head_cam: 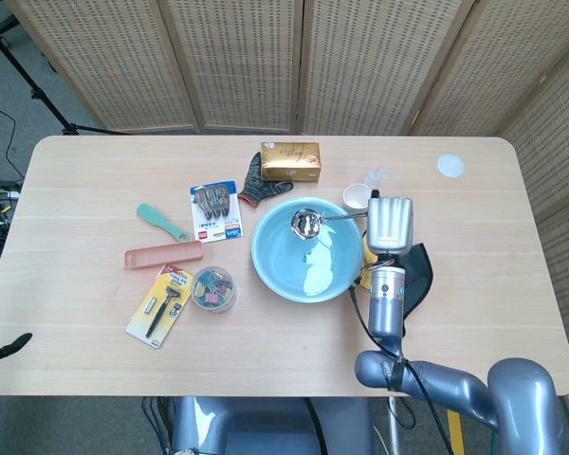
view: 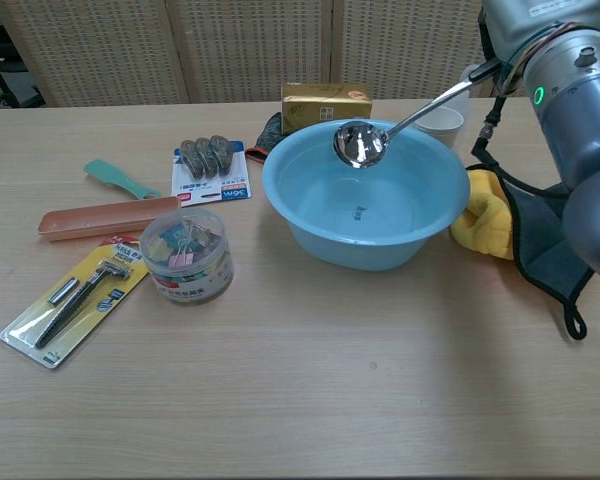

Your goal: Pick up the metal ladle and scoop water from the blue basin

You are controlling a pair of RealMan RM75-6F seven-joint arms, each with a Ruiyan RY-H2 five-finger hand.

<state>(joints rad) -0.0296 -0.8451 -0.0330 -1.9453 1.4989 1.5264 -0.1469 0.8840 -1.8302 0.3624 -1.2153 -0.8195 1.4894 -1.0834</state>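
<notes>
The metal ladle (head_cam: 308,224) hangs over the far side of the blue basin (head_cam: 259,250), its bowl above the water and level. My right hand (head_cam: 389,225) grips the end of the handle by the basin's right rim. In the chest view the ladle's bowl (view: 360,145) sits just below the basin's (view: 360,245) far rim, and the handle slopes up right to my right arm (view: 580,120). My left hand (head_cam: 5,349) shows only as a dark outstretched finger at the left edge, off the table, holding nothing.
A yellow cloth (view: 485,215) and a dark pot holder (view: 545,250) lie right of the basin under my arm. A paper cup (view: 442,122) and a gold box (view: 325,100) stand behind it. A clip jar (view: 187,255), razor pack (view: 75,300) and pink tray (view: 105,217) lie left.
</notes>
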